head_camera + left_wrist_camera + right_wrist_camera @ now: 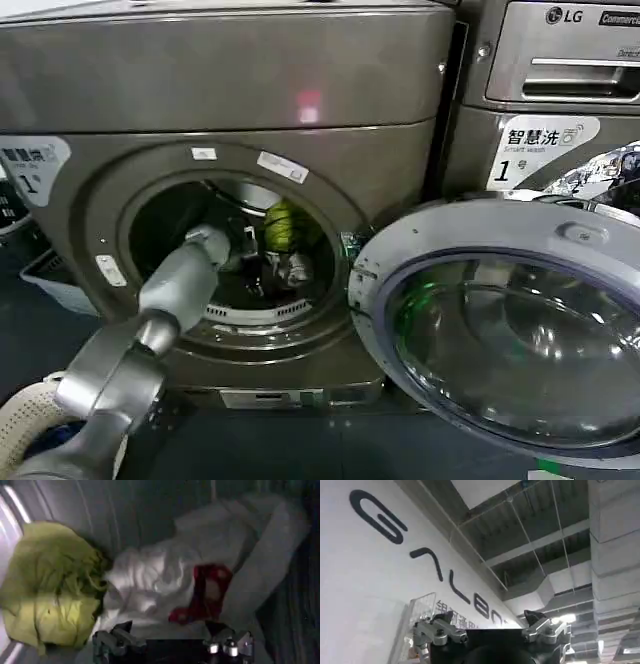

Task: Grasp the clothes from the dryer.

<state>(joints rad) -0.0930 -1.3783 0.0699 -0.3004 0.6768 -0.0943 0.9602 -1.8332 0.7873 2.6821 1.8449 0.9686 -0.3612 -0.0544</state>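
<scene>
The clothes lie in a heap inside the drum of the dryer — a yellow-green garment bunched against the ribbed drum wall, and touching it a white-grey one with a red patch near its middle. Both look soft, light and limp; they should crumple under a pinch and sag when lifted, so a deep bite into a raised fold, such as the white ridge just beside the red patch, seems the surest hold. The left claw hangs just short of the white cloth, jaws spread wide and holding nothing; the head view shows its arm reaching through the porthole with the door swung open to the right. The right claw is parked well away, pointed up at a ceiling and a lettered wall, likewise spread and empty. Hard to judge — how far the garments are tangled together, what lies under the heap, and the dim far end of the drum; the left claw's fingertips are in view above the frame edge.
</scene>
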